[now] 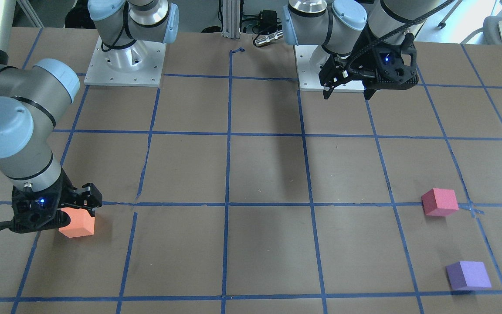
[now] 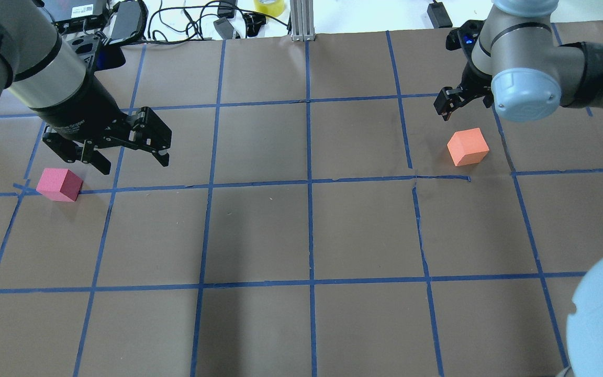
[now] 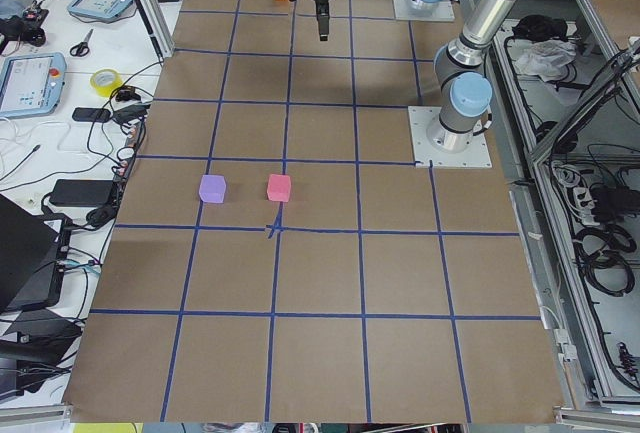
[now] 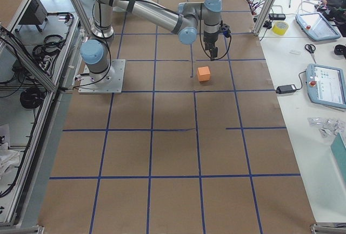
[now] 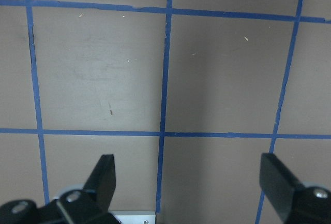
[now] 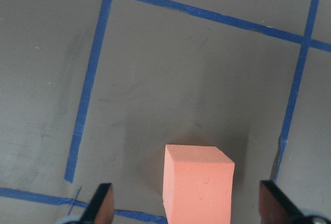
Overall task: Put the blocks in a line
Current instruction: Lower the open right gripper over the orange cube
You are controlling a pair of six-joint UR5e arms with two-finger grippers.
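Showing matte faces: orange cube (image 1: 79, 226), pinkish-red cube (image 1: 440, 202), purple cube (image 1: 468, 275).

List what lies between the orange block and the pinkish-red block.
Nothing: only bare table and blue tape lines separate the orange block and pinkish-red block, seen in the front-facing view.

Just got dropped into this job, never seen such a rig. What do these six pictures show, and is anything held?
Two robot arms work at a taped table. Four pictures come from fixed cameras: one facing the robot, one overhead, one at each table end. Two look out from the wrists. Three foam cubes lie apart on it: orange block, pink block, purple block. The right gripper is open at the orange block, not gripping it. The left gripper is open too, with nothing in it. Nothing is held.
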